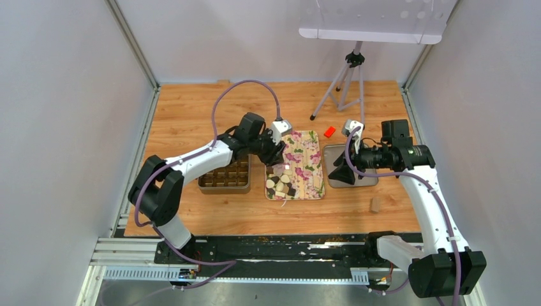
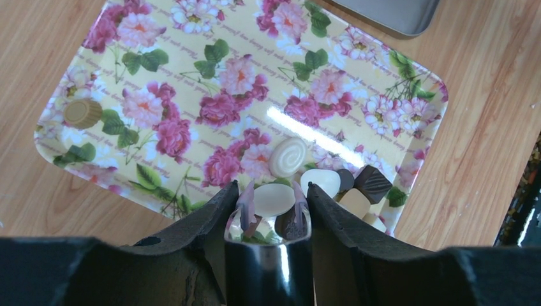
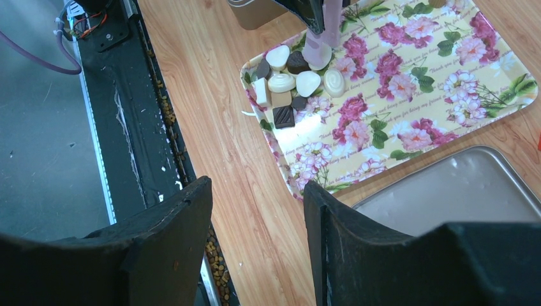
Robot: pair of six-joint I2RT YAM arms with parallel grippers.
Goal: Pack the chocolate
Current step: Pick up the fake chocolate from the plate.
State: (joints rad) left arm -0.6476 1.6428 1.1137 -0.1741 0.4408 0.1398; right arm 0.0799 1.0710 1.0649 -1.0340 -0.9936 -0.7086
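The chocolate (image 1: pixel 281 185) is a cluster of dark, cream-white and tan pieces at the near left corner of a floral tray (image 1: pixel 309 150). My left gripper (image 1: pixel 275 159) is shut on metal tongs (image 2: pixel 268 255) with purple tips. The tips stand on either side of a cream-white oval piece (image 2: pixel 274 199) at the edge of the cluster. The right wrist view shows the tongs (image 3: pixel 317 38) down among the pieces (image 3: pixel 287 80). One tan round piece (image 2: pixel 81 113) lies alone at the tray's far end. My right gripper (image 1: pixel 341 173) is open and empty (image 3: pixel 258 188) over the grey metal tray.
A brown box with a grid of compartments (image 1: pixel 224 178) stands left of the floral tray. A grey metal tray (image 1: pixel 367 178) lies on its right, under my right arm. A red block (image 1: pixel 329 132), a tan cylinder (image 1: pixel 375 204) and a tripod (image 1: pixel 344 83) are also on the table.
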